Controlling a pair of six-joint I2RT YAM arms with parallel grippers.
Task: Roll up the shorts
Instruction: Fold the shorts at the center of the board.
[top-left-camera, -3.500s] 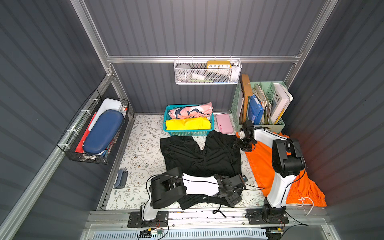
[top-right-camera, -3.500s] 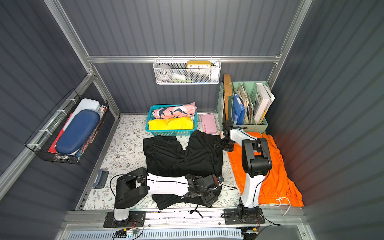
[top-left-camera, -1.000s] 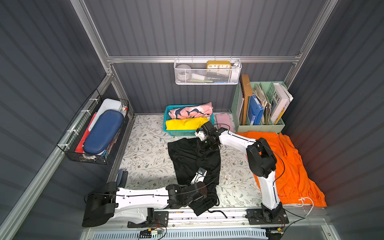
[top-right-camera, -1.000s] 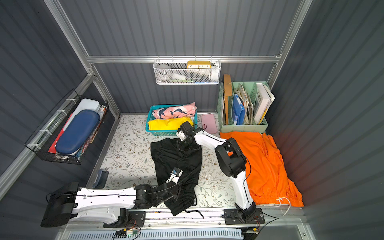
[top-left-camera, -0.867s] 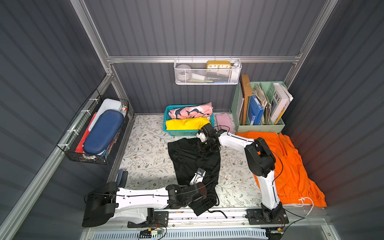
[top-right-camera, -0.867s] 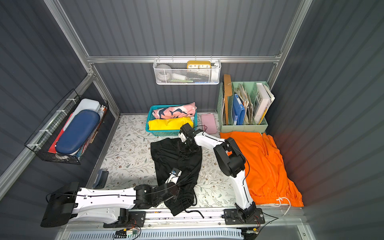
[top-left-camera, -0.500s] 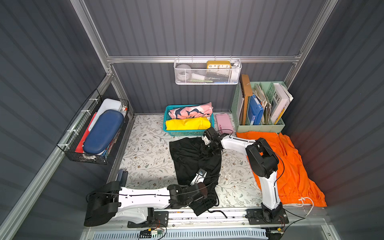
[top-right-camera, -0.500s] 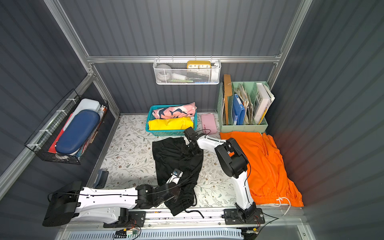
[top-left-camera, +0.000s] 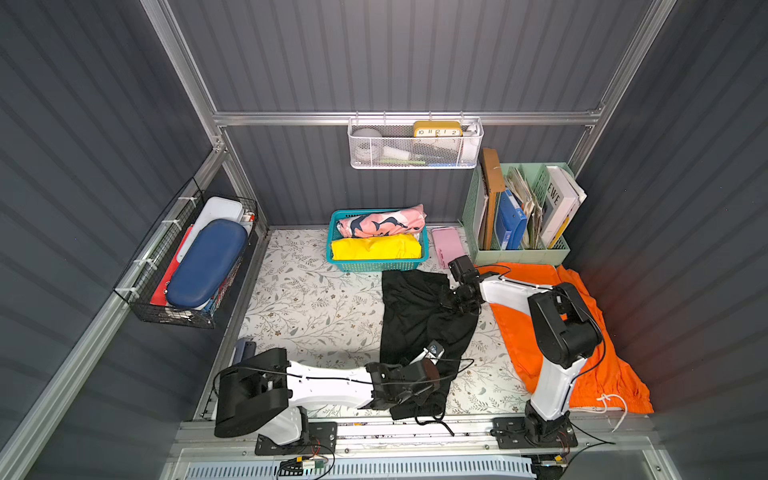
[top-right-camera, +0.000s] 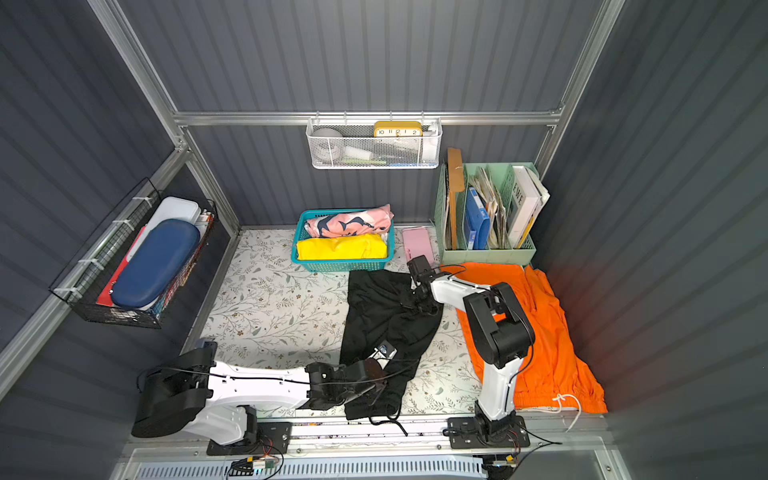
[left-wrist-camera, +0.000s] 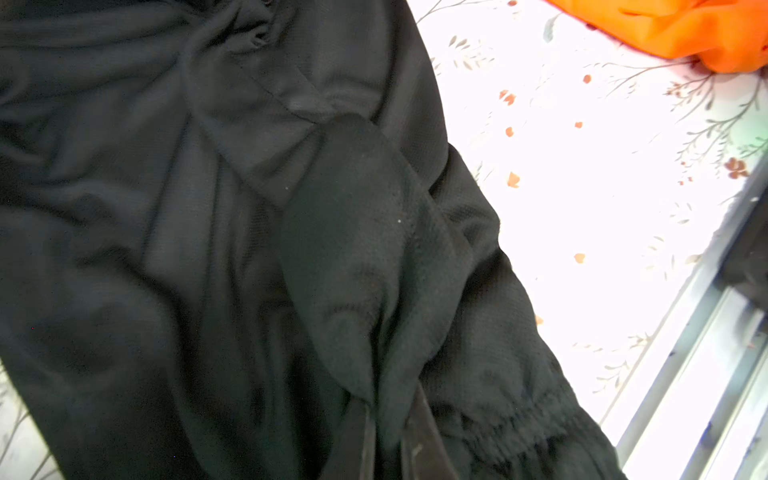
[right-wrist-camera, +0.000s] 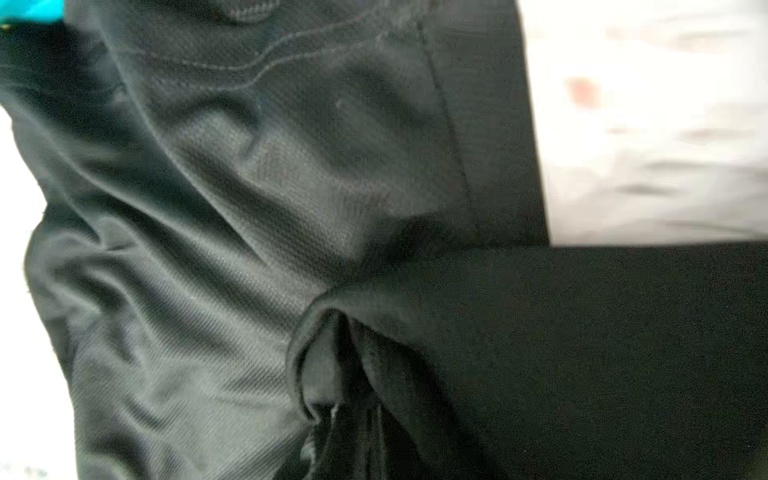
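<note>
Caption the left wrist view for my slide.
Left gripper pinches a fold of the black shorts; orange shorts lie nearby.

- A yellow clock (top-left-camera: 437, 129) sits in the white wire basket (top-left-camera: 415, 160) that hangs on the back wall. Black numerals run along its face, and 10, 11, 12, 1 and 2 can be read in both top views.
- A white book (top-left-camera: 559, 201) stands in the green file rack (top-left-camera: 519, 252) at the far right corner of the surface. Its cover bears large dark letters reading "EWE"; whether more letters follow cannot be told.
- The papers and folders beside the book carry print too small to read.
</note>
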